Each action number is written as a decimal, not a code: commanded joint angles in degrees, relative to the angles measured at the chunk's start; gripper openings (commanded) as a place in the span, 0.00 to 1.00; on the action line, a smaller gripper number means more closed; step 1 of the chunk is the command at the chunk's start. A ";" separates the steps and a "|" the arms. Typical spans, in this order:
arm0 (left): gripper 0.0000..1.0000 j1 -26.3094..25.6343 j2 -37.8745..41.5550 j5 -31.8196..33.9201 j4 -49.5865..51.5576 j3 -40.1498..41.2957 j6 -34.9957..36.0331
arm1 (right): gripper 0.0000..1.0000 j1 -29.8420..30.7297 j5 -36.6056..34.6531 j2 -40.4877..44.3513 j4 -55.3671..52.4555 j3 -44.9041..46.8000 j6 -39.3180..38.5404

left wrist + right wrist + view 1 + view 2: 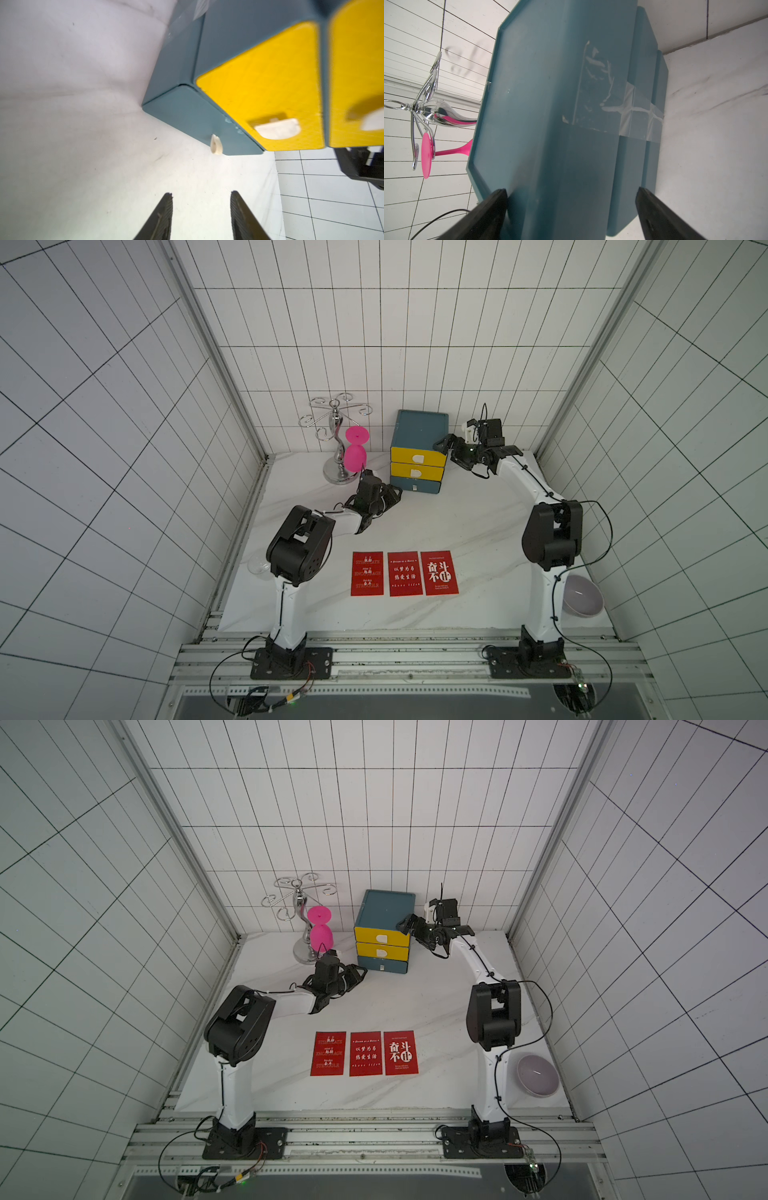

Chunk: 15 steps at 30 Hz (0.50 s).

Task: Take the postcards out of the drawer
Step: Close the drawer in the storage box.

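Well behind the postcards [405,573], left tool [201,193] stands half-open, empty; right tool [572,189] wide beside the cabinet [419,429].

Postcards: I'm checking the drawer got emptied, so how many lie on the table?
3, in a row on the front half of the table: left postcard, middle postcard, right postcard. The drawer unit's inside is out of sight, so more may be hidden.
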<state>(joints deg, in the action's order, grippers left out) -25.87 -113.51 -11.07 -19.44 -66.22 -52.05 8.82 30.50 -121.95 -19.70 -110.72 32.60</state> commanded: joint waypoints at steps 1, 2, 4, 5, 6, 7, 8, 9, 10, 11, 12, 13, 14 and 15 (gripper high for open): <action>0.46 1.57 7.18 0.90 0.91 4.06 6.35 | 0.99 -1.48 -0.70 1.18 -3.73 2.60 -0.29; 0.46 2.07 9.08 1.19 1.77 5.24 7.28 | 0.99 -1.73 -0.46 1.27 -3.28 2.40 -0.04; 0.47 3.03 13.39 2.43 4.81 7.16 9.96 | 0.99 -2.30 0.04 1.45 -2.13 1.73 0.39; 0.47 3.31 15.27 3.34 6.44 7.83 11.01 | 0.98 -2.58 0.24 1.57 -1.75 1.20 0.52; 0.48 3.51 17.25 4.57 8.15 8.47 12.29 | 0.99 -2.88 0.56 1.62 -1.26 0.58 0.66; 0.48 3.63 19.15 5.70 9.36 9.15 13.63 | 0.98 -3.06 1.00 1.86 -0.85 -0.16 0.92; 0.48 3.72 20.70 6.31 10.19 9.70 14.86 | 0.99 -3.34 1.40 2.17 -0.40 -0.63 1.21; 0.49 3.91 22.47 7.22 11.51 10.32 16.52 | 0.99 -3.65 1.89 2.77 0.05 -1.05 1.32; 0.50 4.13 24.32 8.83 12.99 10.79 17.74 | 0.98 -4.07 2.15 3.73 0.55 -1.10 1.34; 0.50 4.33 25.94 10.69 14.56 11.16 18.60 | 0.99 -4.31 2.12 4.81 1.15 -0.64 1.13; 0.51 4.63 27.84 12.87 15.77 11.72 20.19 | 0.98 -4.76 1.90 6.66 2.13 0.58 0.73; 0.52 5.19 29.67 14.12 16.61 12.41 22.54 | 0.98 -5.15 1.42 8.84 3.33 2.59 0.26; 0.54 5.65 31.25 14.89 17.43 12.95 24.45 | 0.99 -5.58 0.79 10.97 4.72 4.91 -0.17; 0.56 6.42 33.08 16.19 18.49 13.63 26.51 | 0.98 -6.12 0.04 13.66 6.51 8.03 -0.77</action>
<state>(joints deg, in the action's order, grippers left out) -20.99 -84.25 -0.73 -6.00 -54.13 -33.45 4.03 31.77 -116.49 -17.45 -106.85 33.34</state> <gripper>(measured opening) 0.556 0.985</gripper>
